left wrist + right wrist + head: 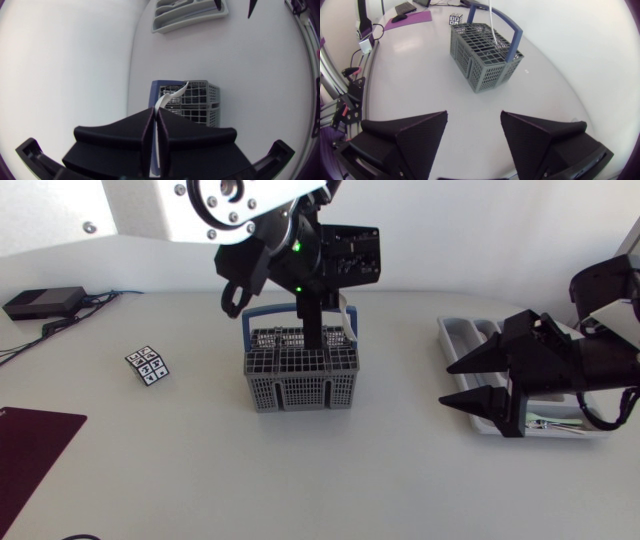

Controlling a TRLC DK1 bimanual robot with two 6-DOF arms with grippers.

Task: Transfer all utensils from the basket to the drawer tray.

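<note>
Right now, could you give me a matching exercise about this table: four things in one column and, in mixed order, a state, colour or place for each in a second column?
Things:
1. utensil
2. basket
3. tray
4. right gripper

Descriptions:
a. open, holding nothing
b. grey, with a blue handle
c. pinched in the left gripper, above the basket
d. on the table's right side, partly under the right arm

Pairs: 1-c, 2-b, 3-d, 4-a.
</note>
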